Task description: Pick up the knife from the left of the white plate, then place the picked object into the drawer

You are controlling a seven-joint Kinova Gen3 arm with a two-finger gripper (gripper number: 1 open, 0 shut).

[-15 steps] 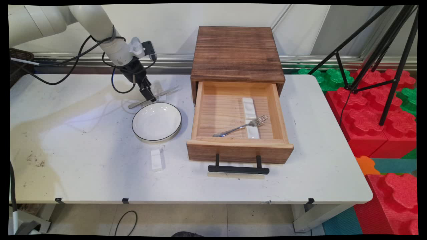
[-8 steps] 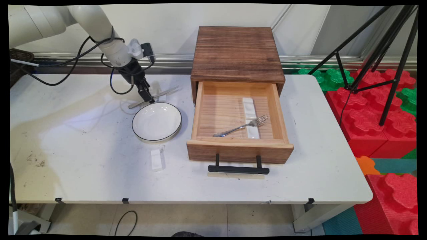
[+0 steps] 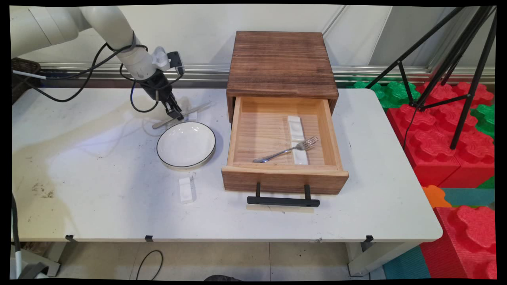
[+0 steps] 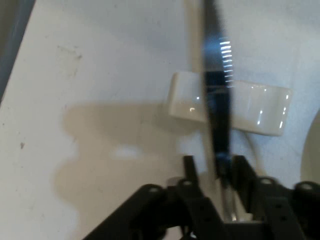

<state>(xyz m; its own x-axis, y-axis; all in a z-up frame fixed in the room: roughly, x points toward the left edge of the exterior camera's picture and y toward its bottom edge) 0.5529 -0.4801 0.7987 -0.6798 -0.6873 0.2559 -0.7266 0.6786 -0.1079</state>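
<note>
Gripper (image 3: 179, 116) pinching a knife (image 3: 183, 115) on the bench (image 3: 99, 178), just behind the plate (image 3: 186, 145).

In the hand view the two fingers (image 4: 189, 167) are pressed on either side of the knife (image 4: 216, 95), which lies across a small white rest (image 4: 260, 107); it seems to be the handle end that they hold, but the view there is not clear. The plate is empty and stands left of the open drawer (image 3: 283, 138). Inside the drawer a fork (image 3: 287, 150) lies across a long white rest (image 3: 298, 138). A second small white block (image 3: 186, 190) lies on the bench near the front, between the plate and the bench's near edge.
</note>
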